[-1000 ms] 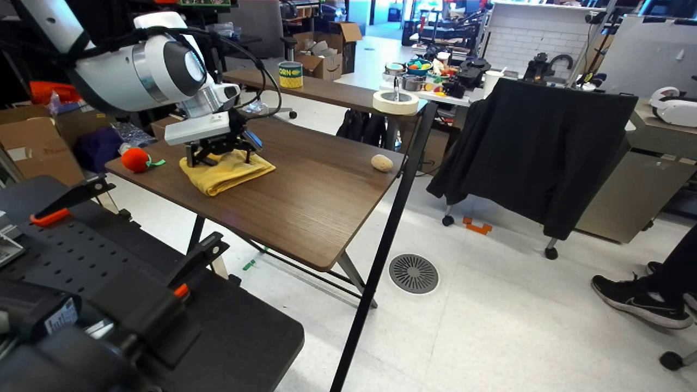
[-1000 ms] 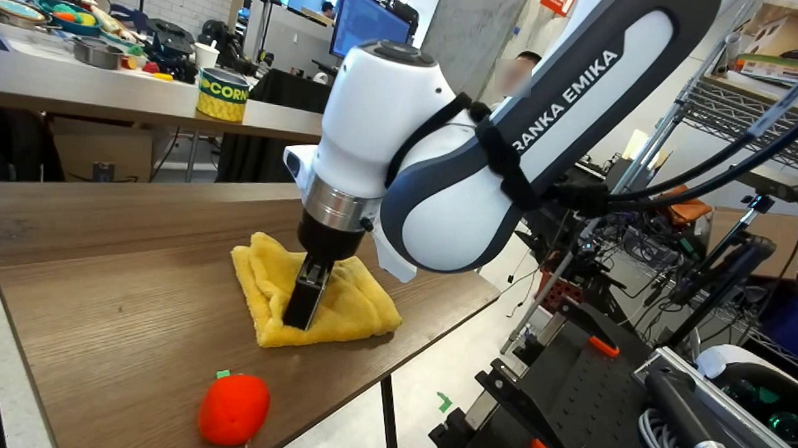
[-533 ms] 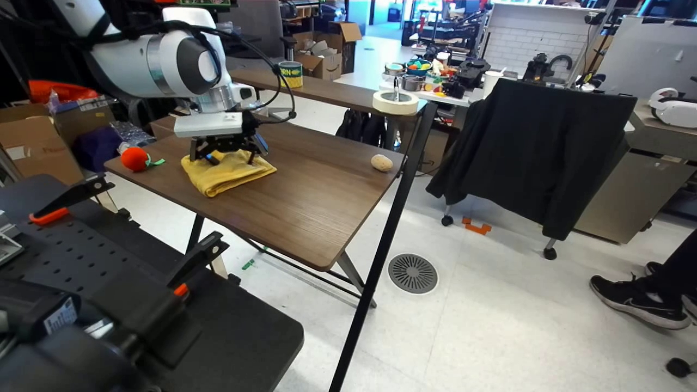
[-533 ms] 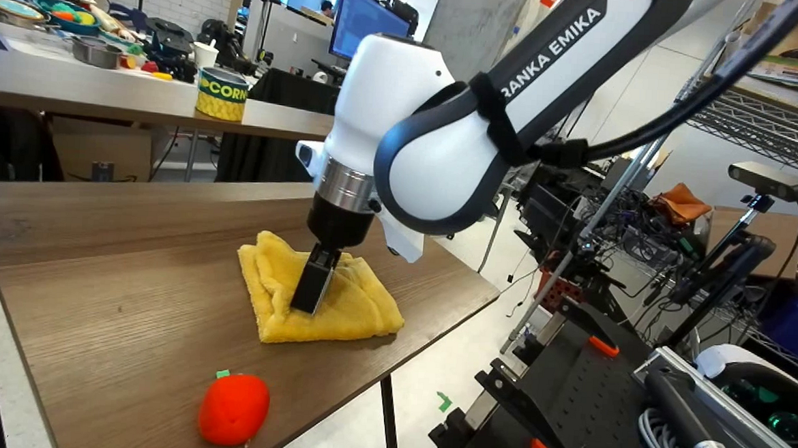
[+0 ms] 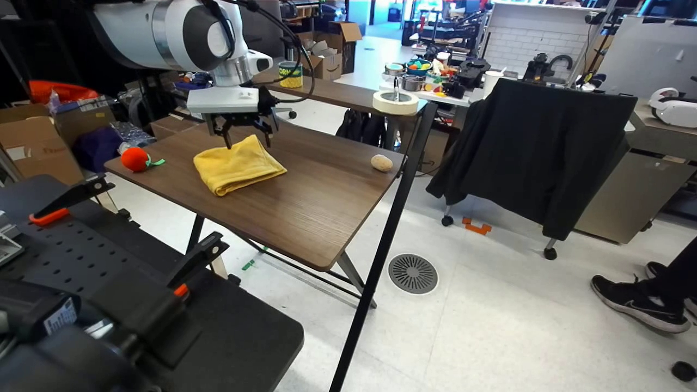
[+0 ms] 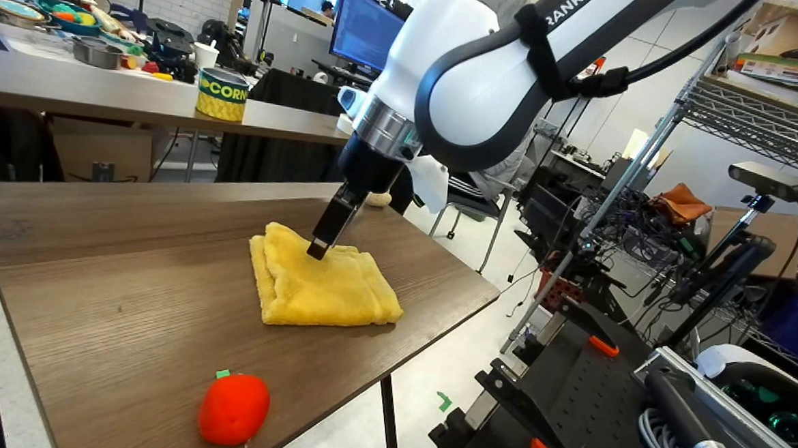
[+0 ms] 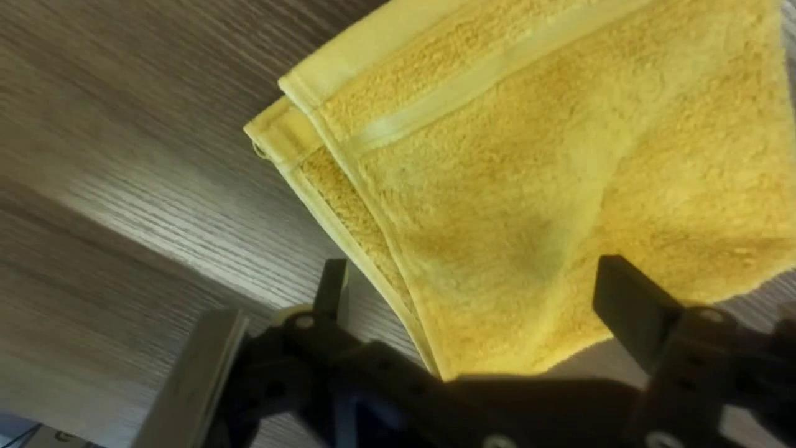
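Just above the folded yellow terry-cloth towel hangs the black two-fingered gripper, jaws spread wide (nothing in them), the towel's edge below their gap.

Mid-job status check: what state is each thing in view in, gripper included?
Gripper: open, holding nothing.
Yellow towel: folded, lying on the table.
Red object: resting near a table edge.
Tan oval object: resting on the table.
Corn can: upright.
Tape roll: lying flat.
Black cloth: draped.
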Robot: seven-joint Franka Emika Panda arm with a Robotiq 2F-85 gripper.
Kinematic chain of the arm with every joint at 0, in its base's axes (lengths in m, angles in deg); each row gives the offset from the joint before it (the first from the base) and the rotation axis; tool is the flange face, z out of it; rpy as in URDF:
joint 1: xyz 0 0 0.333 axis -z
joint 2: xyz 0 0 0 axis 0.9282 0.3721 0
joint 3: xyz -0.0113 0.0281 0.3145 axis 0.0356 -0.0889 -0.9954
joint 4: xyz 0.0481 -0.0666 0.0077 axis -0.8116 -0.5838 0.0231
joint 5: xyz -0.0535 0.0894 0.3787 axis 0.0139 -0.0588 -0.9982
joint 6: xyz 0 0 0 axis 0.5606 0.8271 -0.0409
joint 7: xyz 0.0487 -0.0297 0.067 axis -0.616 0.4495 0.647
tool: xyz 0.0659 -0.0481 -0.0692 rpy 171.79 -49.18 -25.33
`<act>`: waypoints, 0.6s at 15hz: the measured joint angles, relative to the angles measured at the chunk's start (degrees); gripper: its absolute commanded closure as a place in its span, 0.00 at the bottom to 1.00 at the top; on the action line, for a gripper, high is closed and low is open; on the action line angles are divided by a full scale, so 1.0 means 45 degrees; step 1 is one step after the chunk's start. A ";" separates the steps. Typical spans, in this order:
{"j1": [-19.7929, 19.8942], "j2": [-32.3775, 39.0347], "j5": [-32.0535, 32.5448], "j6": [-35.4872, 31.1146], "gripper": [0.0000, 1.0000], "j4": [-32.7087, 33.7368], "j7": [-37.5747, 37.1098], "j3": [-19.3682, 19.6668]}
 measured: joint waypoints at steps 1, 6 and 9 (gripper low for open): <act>0.0000 -0.0154 -0.0001 -0.0034 0.00 -0.0148 0.0000 -0.0087; 0.0000 -0.0264 -0.0070 0.0043 0.00 -0.0498 0.0117 -0.0781; -0.0199 0.0112 -0.0269 0.0411 0.00 -0.0345 -0.0076 -0.0609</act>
